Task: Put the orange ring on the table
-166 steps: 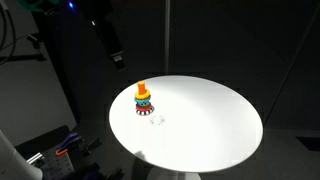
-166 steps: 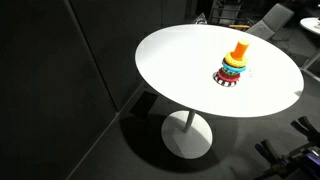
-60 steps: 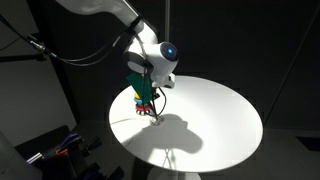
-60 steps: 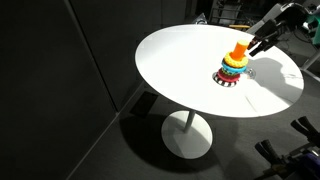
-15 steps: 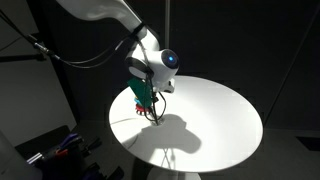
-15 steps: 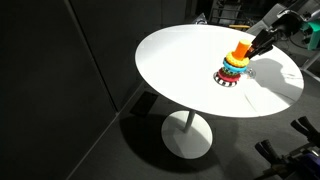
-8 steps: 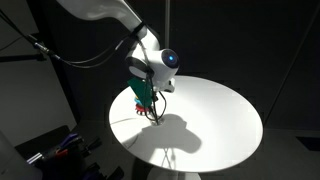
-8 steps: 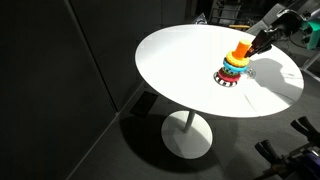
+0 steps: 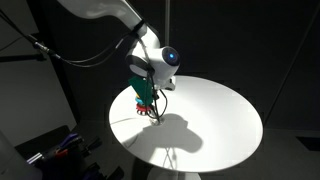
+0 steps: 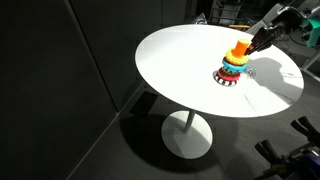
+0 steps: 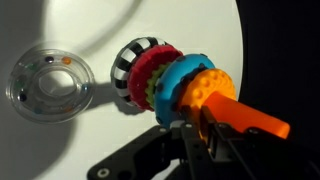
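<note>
Where the wrist view looks closely along the stack, we record the small, chunky orange plastic ring (image 11: pixel 208 90) seated on the orange cone-shaped peg (image 11: pixel 255 120), just beside the blue plastic ring (image 11: pixel 183 85). The dark two-fingered gripper (image 11: pixel 203 128) stands at that ring; whether it clamps it, we cannot tell. A clear ring (image 11: pixel 48 88) lies left of the stack. In an exterior view the stack stands right of the middle of the large round white table (image 10: pixel 170 60), and the ring shows just below the peg.

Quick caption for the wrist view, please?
Gripper at the orange ring on the stacking toy, a clear ring beside it on the white table.
</note>
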